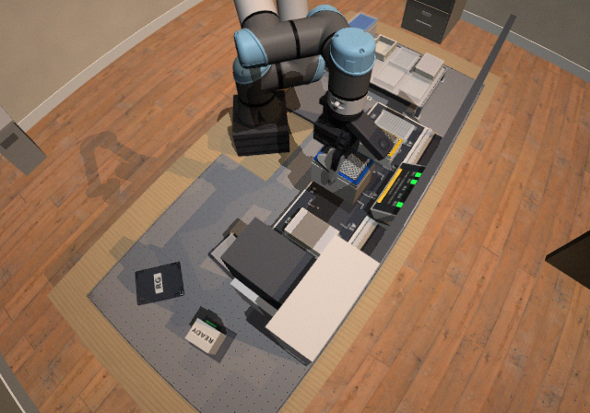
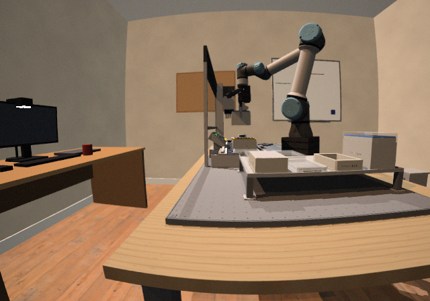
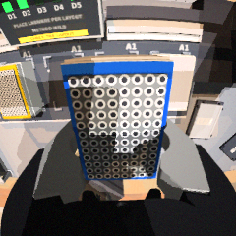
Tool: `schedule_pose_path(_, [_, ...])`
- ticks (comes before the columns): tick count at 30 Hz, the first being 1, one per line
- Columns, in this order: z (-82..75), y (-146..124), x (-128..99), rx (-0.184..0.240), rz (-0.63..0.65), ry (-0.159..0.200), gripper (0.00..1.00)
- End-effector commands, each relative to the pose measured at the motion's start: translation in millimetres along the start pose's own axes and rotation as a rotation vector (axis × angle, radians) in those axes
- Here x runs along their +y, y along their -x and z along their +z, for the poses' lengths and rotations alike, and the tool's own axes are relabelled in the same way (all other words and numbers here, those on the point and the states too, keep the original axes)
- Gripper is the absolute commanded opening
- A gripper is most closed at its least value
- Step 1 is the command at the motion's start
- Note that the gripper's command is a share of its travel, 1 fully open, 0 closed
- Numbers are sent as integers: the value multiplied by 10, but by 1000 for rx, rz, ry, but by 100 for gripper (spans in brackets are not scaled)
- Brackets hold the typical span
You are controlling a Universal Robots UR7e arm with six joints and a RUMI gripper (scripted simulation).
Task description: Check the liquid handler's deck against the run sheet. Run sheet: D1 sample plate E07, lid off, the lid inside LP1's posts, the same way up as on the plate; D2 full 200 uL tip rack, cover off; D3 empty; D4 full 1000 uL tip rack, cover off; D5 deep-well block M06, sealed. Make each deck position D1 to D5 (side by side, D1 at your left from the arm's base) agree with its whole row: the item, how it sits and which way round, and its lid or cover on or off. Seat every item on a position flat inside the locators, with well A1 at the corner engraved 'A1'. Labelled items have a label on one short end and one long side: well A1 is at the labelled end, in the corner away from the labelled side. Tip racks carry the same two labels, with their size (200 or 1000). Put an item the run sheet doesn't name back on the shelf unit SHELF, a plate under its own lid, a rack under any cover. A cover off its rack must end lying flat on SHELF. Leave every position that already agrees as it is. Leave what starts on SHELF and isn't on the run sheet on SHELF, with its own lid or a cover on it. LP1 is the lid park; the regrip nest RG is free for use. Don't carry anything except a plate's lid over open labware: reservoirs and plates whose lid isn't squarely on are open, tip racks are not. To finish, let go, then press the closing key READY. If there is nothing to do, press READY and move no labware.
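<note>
1. Holding the blue-rimmed tip rack [image 3: 119, 125] by its long sides, the gripper [image 3: 120, 169] carries it high above the deck [image 1: 312, 201].
2. Its long axis runs away from the wrist, towards the engraved A1 corners.
3. Beyond stands the status panel [image 3: 49, 17].

Top view high overhead, exterior low from table end, wrist close, looking down

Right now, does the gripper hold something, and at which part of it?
Yes: the gripper holds the blue-topped tip rack, clamped on its two long sides, in the air above the deck.
</note>
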State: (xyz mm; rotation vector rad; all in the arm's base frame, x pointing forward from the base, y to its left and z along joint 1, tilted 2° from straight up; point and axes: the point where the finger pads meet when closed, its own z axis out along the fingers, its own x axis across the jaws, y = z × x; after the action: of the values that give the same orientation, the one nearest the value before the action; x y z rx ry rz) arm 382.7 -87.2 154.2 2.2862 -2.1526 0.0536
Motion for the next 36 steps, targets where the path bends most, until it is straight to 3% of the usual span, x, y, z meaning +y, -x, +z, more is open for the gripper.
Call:
schedule_pose_path(1, [-108, -2, -2, 0, 0, -1, 0])
schedule_pose_path(36, [-625, -2, -2, 0, 0, -1, 0])
